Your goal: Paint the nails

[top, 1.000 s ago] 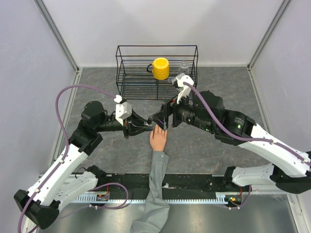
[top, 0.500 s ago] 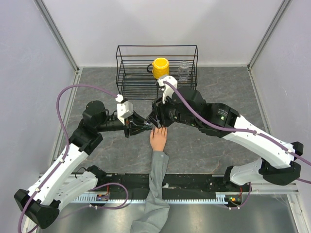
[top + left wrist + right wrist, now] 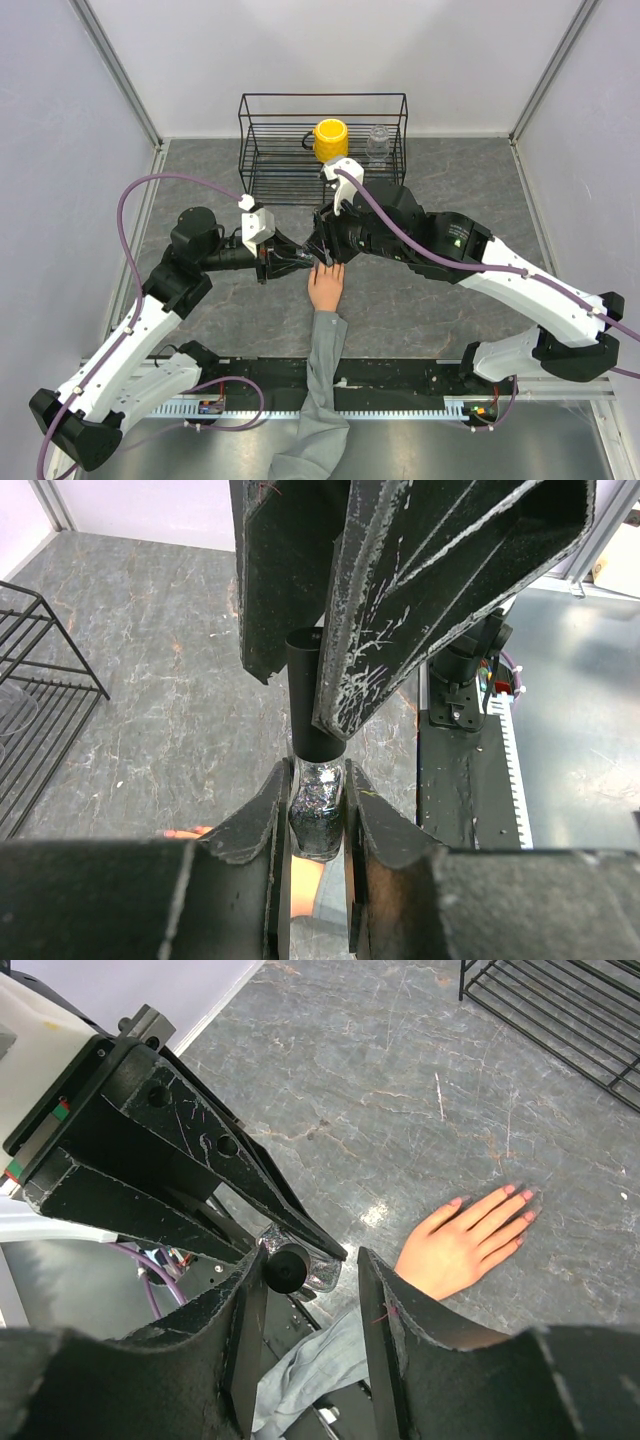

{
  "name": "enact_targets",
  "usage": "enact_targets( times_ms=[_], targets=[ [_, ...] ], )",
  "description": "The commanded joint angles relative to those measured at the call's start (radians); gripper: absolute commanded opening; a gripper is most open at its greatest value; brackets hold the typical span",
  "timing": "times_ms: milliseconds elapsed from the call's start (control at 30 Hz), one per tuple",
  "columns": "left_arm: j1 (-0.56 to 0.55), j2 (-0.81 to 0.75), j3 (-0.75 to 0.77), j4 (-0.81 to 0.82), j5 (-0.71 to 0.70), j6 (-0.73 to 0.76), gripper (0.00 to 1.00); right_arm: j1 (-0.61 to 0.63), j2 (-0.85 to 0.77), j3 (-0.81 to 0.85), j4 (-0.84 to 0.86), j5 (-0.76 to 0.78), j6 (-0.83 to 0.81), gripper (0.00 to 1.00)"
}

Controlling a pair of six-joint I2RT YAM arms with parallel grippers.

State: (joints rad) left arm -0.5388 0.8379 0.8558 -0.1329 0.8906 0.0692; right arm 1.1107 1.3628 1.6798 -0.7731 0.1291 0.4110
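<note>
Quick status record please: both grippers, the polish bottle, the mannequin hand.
left gripper: shut on polish bottle, near the mannequin hand
right gripper: open, fingers either side of black cap, not clamped
mannequin hand: palm down on table, pointing toward rack
nails: look pink

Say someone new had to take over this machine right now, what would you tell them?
Left gripper: shut on the nail polish bottle, held close to the mannequin hand.
Right gripper: open, fingers either side of the black cap, not clamped.
The nails look pink; fresh paint or not, I cannot tell.
Done: bottle held up. Left: grip the cap, pull it off, paint the nails.
</note>
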Motion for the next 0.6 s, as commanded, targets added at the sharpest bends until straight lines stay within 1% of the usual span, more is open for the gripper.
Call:
enact_targets(
  times_ms=[0, 267, 300, 333, 500, 567],
  targets=[
    [0.003, 0.0, 0.042, 0.019, -0.002, 0.034, 0.02, 0.005, 0.001, 0.006, 0.026, -0.02, -0.017, 0.47],
    [0.003, 0.0, 0.043, 0.019, 0.001, 0.032, 0.02, 0.005, 0.015, 0.001, 0.052, -0.055, -0.017, 0.42],
    [0.003, 0.0, 0.043, 0.018, 0.002, 0.032, 0.02, 0.005, 0.015, 0.001, 0.054, -0.062, -0.017, 0.4],
    [0.003, 0.0, 0.043, 0.018, 0.002, 0.032, 0.02, 0.005, 0.018, 0.003, 0.054, -0.063, -0.017, 0.36],
    [0.003, -0.003, 0.043, 0.019, 0.002, 0.032, 0.02, 0.005, 0.012, 0.0, 0.055, -0.065, -0.023, 0.36],
    [0.003, -0.002, 0.043, 0.019, 0.002, 0.032, 0.02, 0.005, 0.007, 0.0, 0.057, -0.063, -0.026, 0.34]
  ],
)
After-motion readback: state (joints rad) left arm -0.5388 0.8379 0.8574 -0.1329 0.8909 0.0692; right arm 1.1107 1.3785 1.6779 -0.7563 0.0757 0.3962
